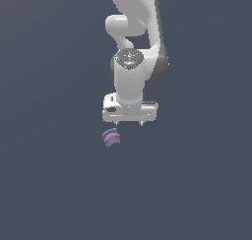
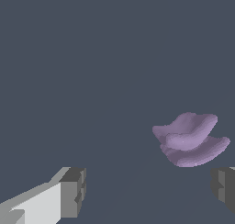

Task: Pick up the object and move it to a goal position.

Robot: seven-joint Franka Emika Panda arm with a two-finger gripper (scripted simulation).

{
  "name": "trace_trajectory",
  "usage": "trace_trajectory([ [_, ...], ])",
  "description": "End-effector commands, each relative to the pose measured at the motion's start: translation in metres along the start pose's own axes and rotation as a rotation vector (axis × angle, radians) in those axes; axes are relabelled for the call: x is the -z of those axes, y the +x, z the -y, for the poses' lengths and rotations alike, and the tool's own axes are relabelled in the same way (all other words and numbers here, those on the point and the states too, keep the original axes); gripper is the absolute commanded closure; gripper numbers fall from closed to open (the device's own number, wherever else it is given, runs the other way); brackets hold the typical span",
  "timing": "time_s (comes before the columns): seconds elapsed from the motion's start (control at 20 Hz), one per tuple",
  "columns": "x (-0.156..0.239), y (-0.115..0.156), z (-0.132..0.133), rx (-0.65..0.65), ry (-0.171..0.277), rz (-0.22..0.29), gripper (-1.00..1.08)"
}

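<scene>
A: What's the surface?
B: Plain slate-grey ground [image 1: 49,185], no walls visible.
A: The gripper [image 1: 129,122]?
B: Spread wide, holding nothing; the pale-purple ridged lump [image 1: 111,137] lies just beside its fingertips [image 2: 73,191].

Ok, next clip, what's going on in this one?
A white robot arm is going after a small pale-purple lump lying on the dark surface. Its tool hangs above with the fingers spread wide and nothing between them. In the exterior view the lump sits below the tool and a bit toward the exterior view's left, not touched. The pickup has not happened yet.
</scene>
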State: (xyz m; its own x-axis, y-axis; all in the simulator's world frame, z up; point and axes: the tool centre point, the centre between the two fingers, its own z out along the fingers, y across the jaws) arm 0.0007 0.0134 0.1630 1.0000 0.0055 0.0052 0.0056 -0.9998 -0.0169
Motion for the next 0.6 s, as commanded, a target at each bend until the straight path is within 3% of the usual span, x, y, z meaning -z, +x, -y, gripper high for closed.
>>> trace_trajectory([
  [0.0,0.000,0.000,0.000,0.000,0.000,0.000,-0.92],
  [0.55,0.026,0.013,0.000,-0.033,0.024,-0.040,-0.92],
])
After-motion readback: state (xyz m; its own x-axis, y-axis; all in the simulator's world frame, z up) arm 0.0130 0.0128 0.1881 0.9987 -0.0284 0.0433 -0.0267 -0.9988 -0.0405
